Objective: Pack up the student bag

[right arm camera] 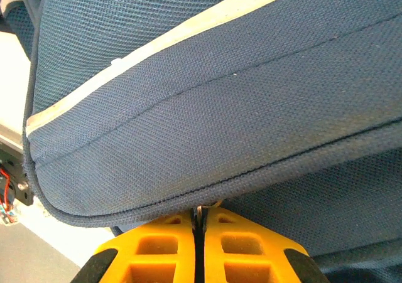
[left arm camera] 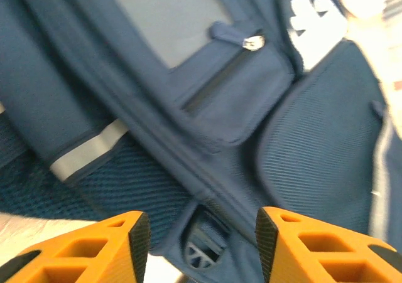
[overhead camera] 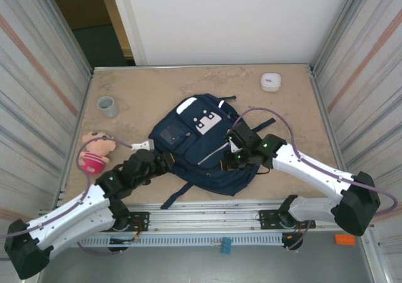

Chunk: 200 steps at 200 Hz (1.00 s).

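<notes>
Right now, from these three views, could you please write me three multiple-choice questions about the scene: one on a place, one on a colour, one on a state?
1. Where does the grey cup stand, relative to the student bag?
A. to its left and farther back, apart from it
B. on top of it
C. to its right, touching it

2. What colour is the plush toy?
A. green
B. pink
C. black

3. How does the left tool stand?
A. open
B. shut with fingers meeting
C. clamped on the cup

Answers:
1 A: the top view shows bare surface between cup and bag.
2 B: its body is pink.
3 A: the left wrist view shows a wide gap between its orange fingers.
</notes>
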{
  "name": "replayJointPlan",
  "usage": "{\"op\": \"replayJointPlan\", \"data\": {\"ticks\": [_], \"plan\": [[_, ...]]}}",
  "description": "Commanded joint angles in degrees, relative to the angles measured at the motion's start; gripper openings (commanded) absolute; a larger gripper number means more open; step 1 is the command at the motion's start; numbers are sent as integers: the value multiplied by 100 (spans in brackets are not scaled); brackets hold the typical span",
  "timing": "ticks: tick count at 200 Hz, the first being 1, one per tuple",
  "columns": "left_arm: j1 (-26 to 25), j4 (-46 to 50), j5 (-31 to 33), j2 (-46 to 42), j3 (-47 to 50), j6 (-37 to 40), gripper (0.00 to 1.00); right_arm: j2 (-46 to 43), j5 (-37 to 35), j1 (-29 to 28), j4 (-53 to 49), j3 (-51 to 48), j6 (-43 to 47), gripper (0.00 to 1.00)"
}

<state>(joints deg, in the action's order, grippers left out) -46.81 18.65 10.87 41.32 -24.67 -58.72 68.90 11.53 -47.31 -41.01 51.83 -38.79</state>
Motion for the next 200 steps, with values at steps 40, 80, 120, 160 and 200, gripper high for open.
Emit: {"op": "replayJointPlan", "data": {"ticks": [40,80,120,160,200], "plan": [[410,-1500,-92,1039,561,-1520,50,142,28,-223,259,3,-160,0],[644,-1703,83,1631,379,-1454,25,303,3,-473,391,35,-265,0],[1318,-2238,-263,2289,69,-1032,7,385,-48,-712,635,55,-458,0],[1818,-2633,-850,3241,-676,-545,2,720,-37,-956,887,241,-543,0],[1983,-2582,-1204,3774,-1370,-261,3,1203,25,-1130,1081,634,-503,0]]}}
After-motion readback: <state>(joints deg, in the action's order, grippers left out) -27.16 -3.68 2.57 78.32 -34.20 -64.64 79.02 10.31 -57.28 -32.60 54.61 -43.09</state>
